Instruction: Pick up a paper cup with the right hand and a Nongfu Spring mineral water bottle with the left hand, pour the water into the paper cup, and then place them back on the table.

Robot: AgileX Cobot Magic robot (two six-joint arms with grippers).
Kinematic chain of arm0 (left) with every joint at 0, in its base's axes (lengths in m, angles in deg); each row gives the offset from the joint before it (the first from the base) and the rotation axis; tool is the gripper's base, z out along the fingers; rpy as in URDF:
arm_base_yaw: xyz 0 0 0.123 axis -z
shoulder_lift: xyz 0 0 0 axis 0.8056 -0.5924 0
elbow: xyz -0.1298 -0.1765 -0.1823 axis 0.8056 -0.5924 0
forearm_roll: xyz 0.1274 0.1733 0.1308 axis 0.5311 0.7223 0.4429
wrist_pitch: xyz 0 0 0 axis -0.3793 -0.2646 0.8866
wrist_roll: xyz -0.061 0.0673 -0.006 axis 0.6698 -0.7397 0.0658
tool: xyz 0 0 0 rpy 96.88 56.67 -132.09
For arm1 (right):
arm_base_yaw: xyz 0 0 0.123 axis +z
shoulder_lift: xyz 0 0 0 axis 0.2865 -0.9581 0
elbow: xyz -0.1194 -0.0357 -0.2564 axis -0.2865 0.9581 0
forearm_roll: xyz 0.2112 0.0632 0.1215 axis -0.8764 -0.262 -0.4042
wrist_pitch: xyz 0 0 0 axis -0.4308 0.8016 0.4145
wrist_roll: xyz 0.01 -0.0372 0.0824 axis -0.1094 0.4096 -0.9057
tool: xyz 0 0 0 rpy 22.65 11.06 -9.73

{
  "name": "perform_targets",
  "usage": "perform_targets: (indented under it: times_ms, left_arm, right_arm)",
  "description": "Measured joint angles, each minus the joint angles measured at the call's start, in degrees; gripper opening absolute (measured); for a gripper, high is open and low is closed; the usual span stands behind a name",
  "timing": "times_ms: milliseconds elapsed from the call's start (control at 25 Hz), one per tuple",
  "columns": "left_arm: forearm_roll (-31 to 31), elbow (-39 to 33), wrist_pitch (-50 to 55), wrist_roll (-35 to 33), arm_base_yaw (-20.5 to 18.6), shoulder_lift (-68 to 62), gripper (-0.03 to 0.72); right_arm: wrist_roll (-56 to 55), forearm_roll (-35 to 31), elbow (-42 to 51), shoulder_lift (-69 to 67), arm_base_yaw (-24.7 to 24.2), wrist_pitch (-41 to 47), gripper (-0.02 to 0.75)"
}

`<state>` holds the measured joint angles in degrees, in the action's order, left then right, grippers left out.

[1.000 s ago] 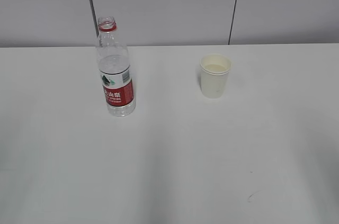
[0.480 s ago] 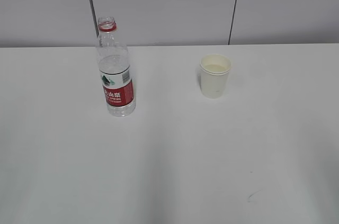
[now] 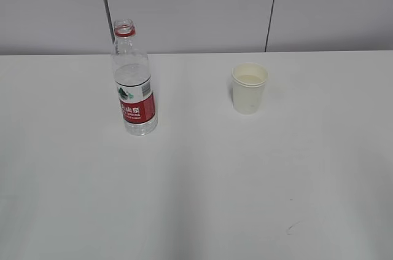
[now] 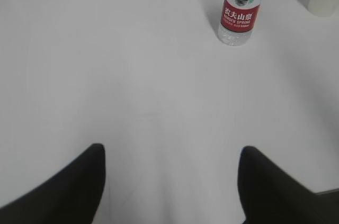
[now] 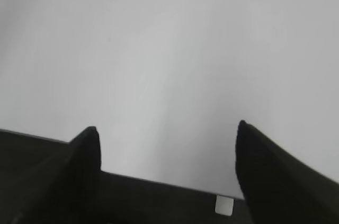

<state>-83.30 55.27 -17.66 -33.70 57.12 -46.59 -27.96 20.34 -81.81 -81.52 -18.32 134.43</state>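
Tall clear red-labelled plastic bottle (image 4: 240,8) upright, well beyond spread left fingers (image 4: 69,187), cream paper cup (image 3: 249,88) apart, right fingers (image 5: 275,176) spread over white table (image 5: 159,49).

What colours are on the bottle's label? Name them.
The label on the Nongfu Spring mineral water bottle is red and white with a small green mark, clearest in the left wrist view.

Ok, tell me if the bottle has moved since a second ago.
No. The bottle stands in the same spot on the table, still just right of the dark wall seam, upright and uncapped.
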Motion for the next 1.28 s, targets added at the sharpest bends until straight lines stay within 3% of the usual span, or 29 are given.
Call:
perform_targets:
  times_ms: [280, 1040, 1280]
  left_arm:
    - [-0.01, 0.0, 0.05, 0.0, 0.0, 0.06, 0.48]
    - [-0.52, 0.0, 0.05, 0.0, 0.0, 0.06, 0.473]
    - [-4.43, 0.0, 0.05, 0.0, 0.0, 0.06, 0.471]
  right_arm:
    - [0.0, 0.01, 0.0, 10.05, 0.0, 0.3, 0.591]
    - [0.0, 0.01, 0.0, 10.71, 0.0, 0.44, 0.591]
    - [0.0, 0.01, 0.0, 10.71, 0.0, 0.44, 0.591]
